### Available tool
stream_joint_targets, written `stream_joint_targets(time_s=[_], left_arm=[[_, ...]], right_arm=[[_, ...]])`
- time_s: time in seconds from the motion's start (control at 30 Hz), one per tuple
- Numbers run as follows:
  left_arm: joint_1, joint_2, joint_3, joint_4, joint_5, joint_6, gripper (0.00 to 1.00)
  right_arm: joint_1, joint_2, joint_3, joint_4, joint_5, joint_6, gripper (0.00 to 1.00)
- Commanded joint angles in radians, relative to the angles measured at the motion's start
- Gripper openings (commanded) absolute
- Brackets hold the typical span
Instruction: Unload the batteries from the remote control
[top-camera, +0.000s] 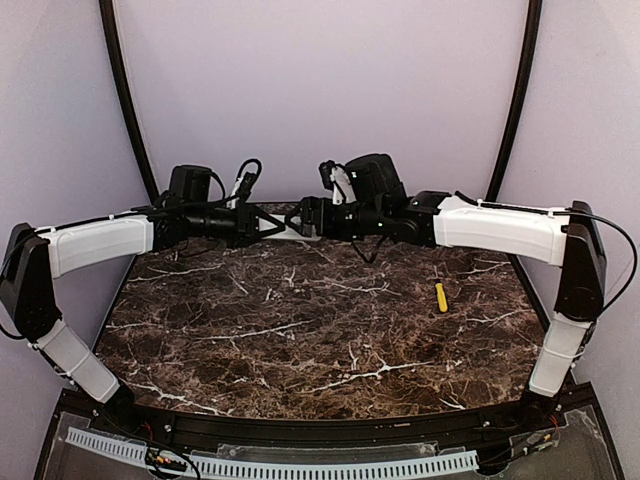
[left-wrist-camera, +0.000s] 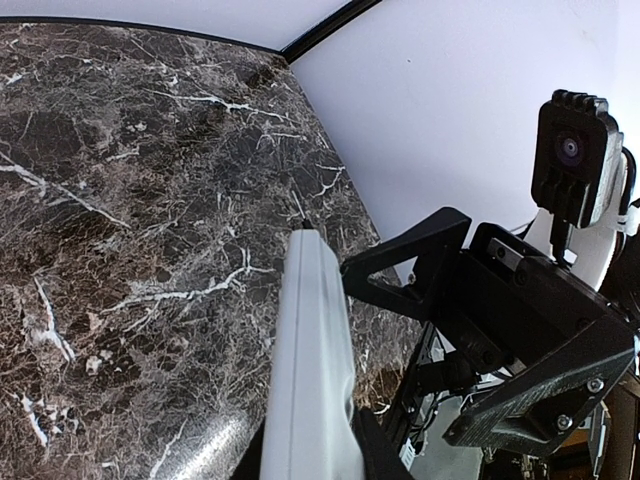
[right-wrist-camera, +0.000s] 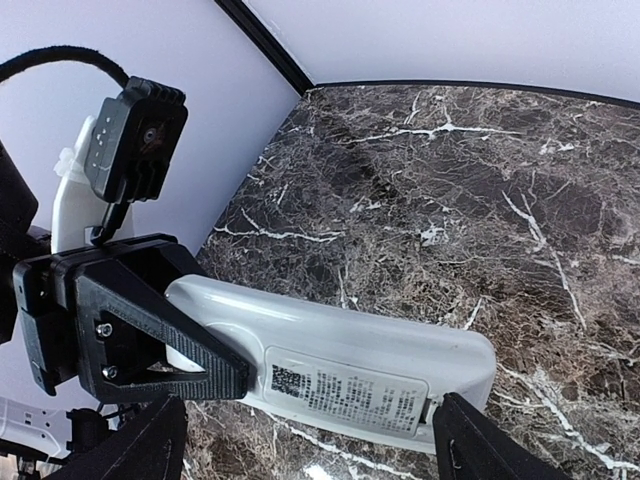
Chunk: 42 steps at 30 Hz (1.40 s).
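Note:
The white remote control (top-camera: 291, 232) hangs above the far middle of the table, and my left gripper (top-camera: 262, 226) is shut on one end of it. In the left wrist view the remote control (left-wrist-camera: 315, 370) runs away from my left gripper (left-wrist-camera: 310, 455). The right wrist view shows the remote control (right-wrist-camera: 350, 335) with its labelled back cover (right-wrist-camera: 345, 388) closed and facing the camera. My right gripper (right-wrist-camera: 305, 450) is open, both fingers on the remote's back-cover side and one fingertip at the cover near the free end. The batteries are hidden.
A yellow stick (top-camera: 440, 296) lies on the dark marble table (top-camera: 300, 340) at the right. Both arms meet near the back wall, and the right gripper (left-wrist-camera: 450, 290) stands close beside the remote.

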Motion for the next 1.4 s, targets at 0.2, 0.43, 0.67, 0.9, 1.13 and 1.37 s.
stream_joint_targets(time_s=[0.2, 0.43, 0.67, 0.9, 1.13, 1.37], left_arm=[[-0.017, -0.062, -0.025, 0.204, 0.185, -0.072, 0.00], [-0.015, -0.067, -0.053, 0.329, 0.259, -0.157, 0.00], [-0.017, -0.064, -0.060, 0.380, 0.282, -0.187, 0.00], [-0.017, -0.072, -0.064, 0.394, 0.288, -0.190, 0.00], [-0.016, -0.080, -0.062, 0.382, 0.285, -0.178, 0.00], [-0.017, -0.082, -0.061, 0.371, 0.282, -0.163, 0.00]], right_arm=[[0.005, 0.037, -0.027, -0.004, 0.006, -0.044, 0.84], [0.012, 0.056, -0.029, -0.016, -0.003, -0.072, 0.84], [0.019, 0.062, -0.035, -0.032, -0.011, -0.093, 0.84], [0.008, 0.068, -0.044, 0.031, -0.090, -0.031, 0.85], [-0.059, 0.032, -0.158, 0.211, -0.284, 0.114, 0.85], [-0.083, 0.033, -0.194, 0.278, -0.392, 0.173, 0.85]])
